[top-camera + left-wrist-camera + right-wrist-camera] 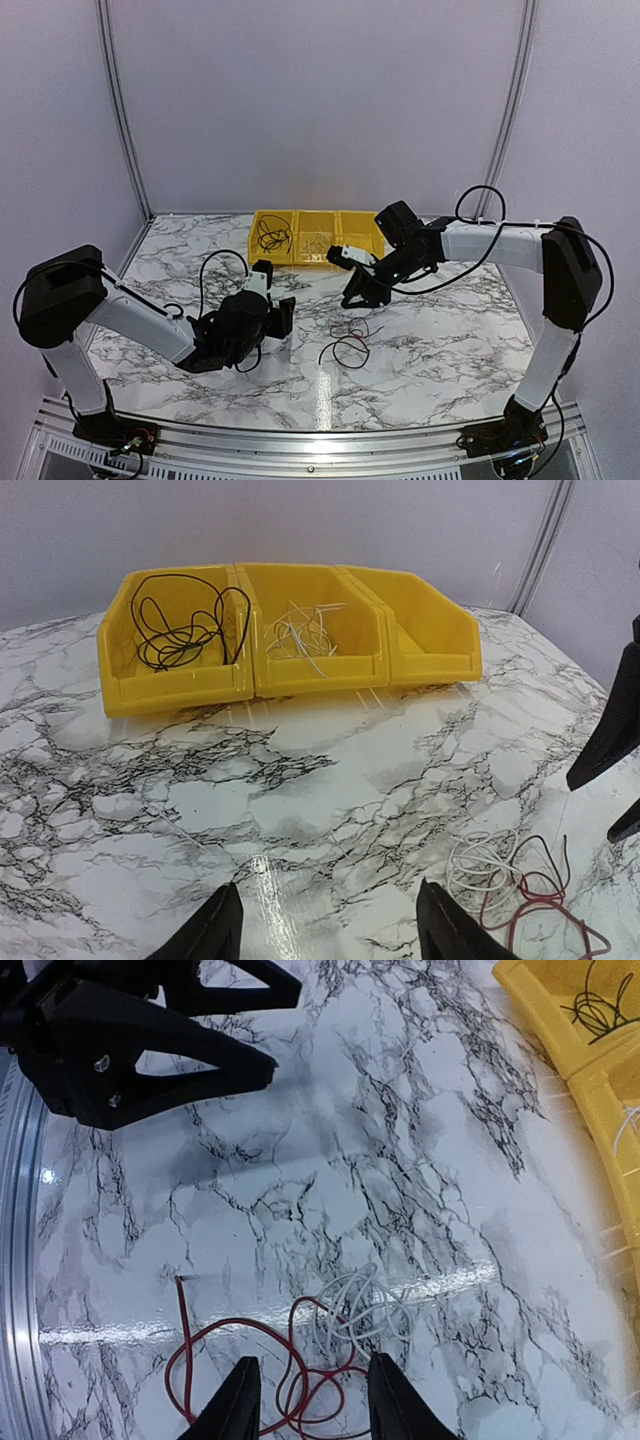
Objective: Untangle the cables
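A small tangle of cables lies on the marble table: a red wire [190, 1355] looped through a pale white wire [365, 1305], also seen as the tangle [347, 342] in the top view. My right gripper [308, 1400] hovers just over the red loops, its jaws open with nothing gripped; in the top view the right gripper [362, 292] stands just behind the tangle. My left gripper [330, 920] is open over bare marble, with the white wire [482, 865] and red wire [545, 900] to its right. The left gripper [283, 318] sits left of the tangle.
Three yellow bins [300, 262] stand side by side at the back. The left bin holds black wires [180, 630], the middle bin pale wires [300, 632], and the right bin [440, 650] shows nothing inside. The metal rail [320, 440] runs along the near edge.
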